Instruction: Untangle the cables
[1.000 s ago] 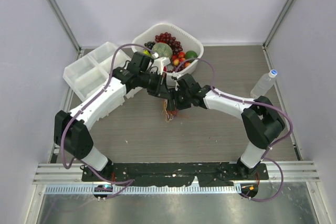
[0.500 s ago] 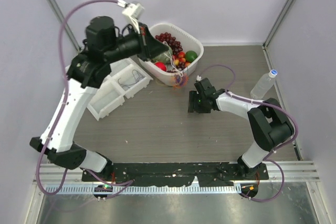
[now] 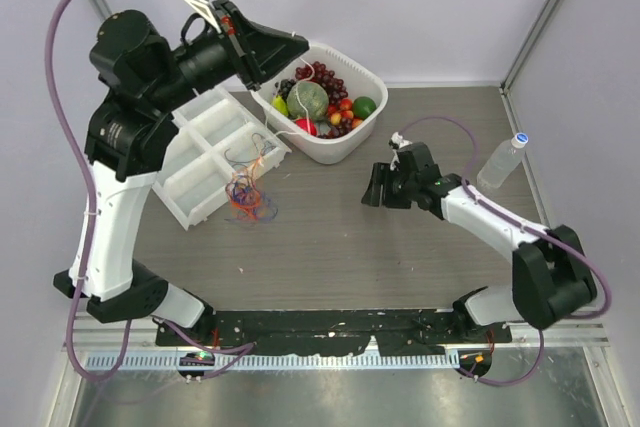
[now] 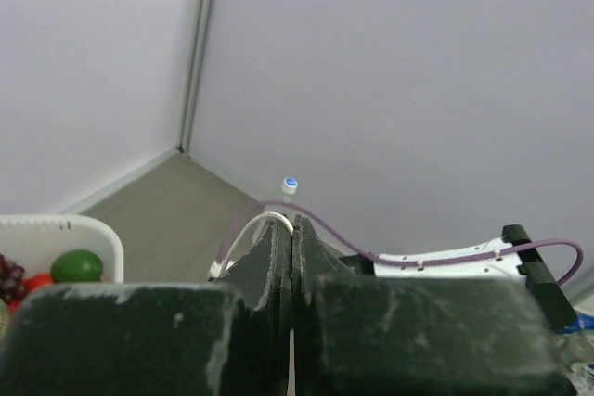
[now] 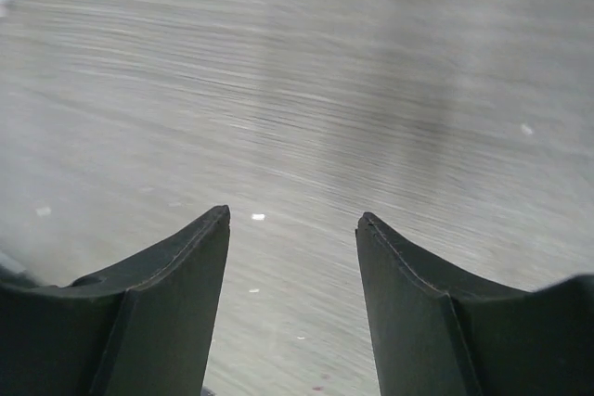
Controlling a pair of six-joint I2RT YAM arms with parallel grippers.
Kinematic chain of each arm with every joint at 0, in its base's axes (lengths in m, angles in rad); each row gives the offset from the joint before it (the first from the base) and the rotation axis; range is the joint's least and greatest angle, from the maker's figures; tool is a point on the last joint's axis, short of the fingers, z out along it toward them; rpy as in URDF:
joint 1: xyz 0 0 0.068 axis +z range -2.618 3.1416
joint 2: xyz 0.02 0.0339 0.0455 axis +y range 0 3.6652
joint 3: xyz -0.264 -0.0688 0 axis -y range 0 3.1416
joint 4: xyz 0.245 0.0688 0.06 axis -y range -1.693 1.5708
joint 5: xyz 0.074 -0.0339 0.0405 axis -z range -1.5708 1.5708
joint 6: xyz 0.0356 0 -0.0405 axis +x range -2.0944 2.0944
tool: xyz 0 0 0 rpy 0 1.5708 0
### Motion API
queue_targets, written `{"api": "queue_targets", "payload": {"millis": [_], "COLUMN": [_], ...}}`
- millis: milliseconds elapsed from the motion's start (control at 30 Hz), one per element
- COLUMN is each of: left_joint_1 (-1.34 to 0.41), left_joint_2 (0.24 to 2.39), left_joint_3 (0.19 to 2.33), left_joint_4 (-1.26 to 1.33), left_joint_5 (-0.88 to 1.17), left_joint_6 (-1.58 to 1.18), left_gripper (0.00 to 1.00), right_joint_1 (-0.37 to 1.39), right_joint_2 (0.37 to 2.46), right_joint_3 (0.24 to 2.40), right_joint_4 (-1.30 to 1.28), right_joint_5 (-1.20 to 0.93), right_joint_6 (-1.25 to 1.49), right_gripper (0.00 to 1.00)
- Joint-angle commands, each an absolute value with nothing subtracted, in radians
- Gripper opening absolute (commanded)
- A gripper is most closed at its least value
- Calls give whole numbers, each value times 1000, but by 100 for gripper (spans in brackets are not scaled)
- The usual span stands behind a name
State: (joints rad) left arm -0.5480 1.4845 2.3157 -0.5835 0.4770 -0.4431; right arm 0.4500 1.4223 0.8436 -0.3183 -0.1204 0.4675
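Grey-brown counter (image 3: pixel 400 257): wood-grain surface carrying all items but the cables; the arm bases sit at its near edge.
Right fingers (image 3: pixel 374 187): low over bare counter, near the middle and pointing left. They are spread well apart with nothing between them; the right wrist view shows only counter in the gap.
Cables (image 3: pixel 248 195): one loose tangle of purple, orange-red and pale strands hanging in the air from the left fingers, left of centre. A few thin strands run from it up toward the left fingers.
Bottle (image 3: pixel 503 159): clear, blue-capped, upright by the right wall.
Tray (image 3: pixel 200 162): white, divided, at far left.
Basket (image 3: pixel 365 72): white, holds fruit, against the far wall.
Left fingers (image 4: pixel 290 234): raised high beside the basket's left rim and pressed fully together. A pale strand shows in the seam.
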Motion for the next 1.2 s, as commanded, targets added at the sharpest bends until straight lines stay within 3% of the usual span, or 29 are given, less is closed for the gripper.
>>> {"api": "queue_targets", "payload": {"millis": [0, 233, 467, 900, 1167], "left_joint_1": [-551, -554, -554, -560, -561], "left_joint_2": [1477, 1439, 1459, 1493, 1486], "left_joint_3": [2226, 2014, 1944, 1951, 1962], "left_joint_4": [-543, -457, -321, -247, -222], "left_joint_5": [537, 595, 681, 741, 767], "left_joint_6": [-489, -572, -693, -765, -776], "left_gripper": [0, 0, 0, 0, 0], "right_joint_1": [456, 466, 489, 489, 549], "right_joint_2": [1284, 1217, 1114, 1089, 1198], "right_joint_3": [916, 953, 931, 1084, 1210], "right_joint_4": [-135, -56, -6, -38, 78], "right_joint_5": [-441, -595, -476, -333, -450], "right_joint_6": [397, 402, 387, 316, 359], "right_gripper": [63, 63, 63, 61, 61]}}
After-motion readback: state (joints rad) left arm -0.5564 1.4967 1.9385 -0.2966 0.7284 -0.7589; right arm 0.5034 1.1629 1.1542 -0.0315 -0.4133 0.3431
